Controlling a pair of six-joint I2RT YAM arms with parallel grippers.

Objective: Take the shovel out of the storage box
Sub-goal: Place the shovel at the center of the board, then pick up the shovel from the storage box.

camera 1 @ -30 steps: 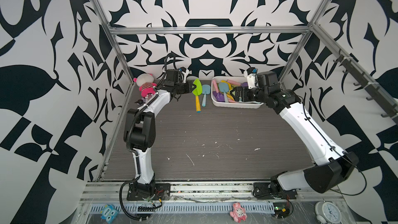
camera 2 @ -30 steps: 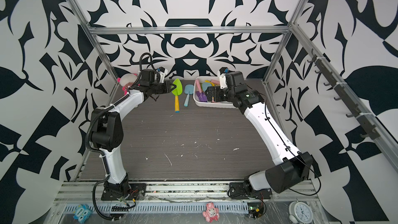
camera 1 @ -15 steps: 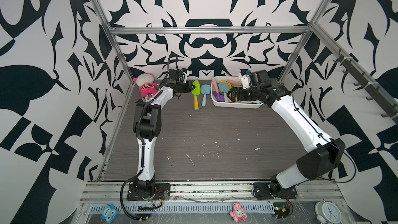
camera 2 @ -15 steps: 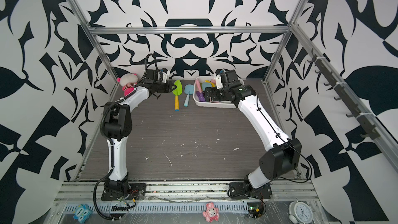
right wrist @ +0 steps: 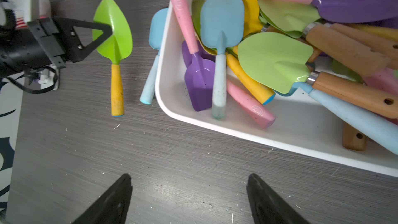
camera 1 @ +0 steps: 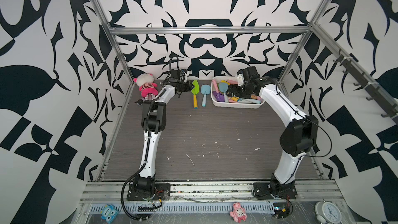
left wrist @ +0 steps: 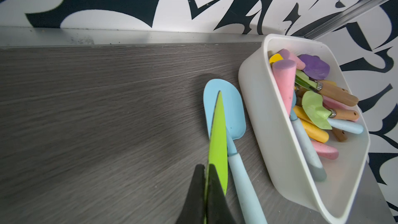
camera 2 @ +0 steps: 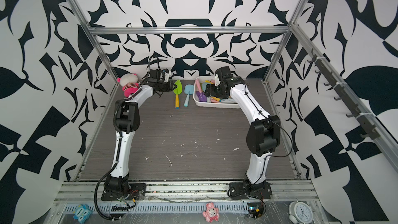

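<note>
While your left gripper [left wrist: 206, 167] clamps the green shovel [right wrist: 120, 39] by its blade on the table [right wrist: 150, 158], just outside the storage box [right wrist: 170, 72], your right gripper [right wrist: 189, 175] hangs wide open, empty, near it.

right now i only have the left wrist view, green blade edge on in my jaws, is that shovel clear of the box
Observer: Yes. The green shovel is outside the storage box; its yellow handle lies on the table, beside the light-blue shovel.
Operator: what's the other arm doing
Observer: The right gripper is open and empty, at the box's end nearest those two shovels.
Operator: anything near my arm
Observer: A plush toy lies in the far corner, right beside the left arm.
</note>
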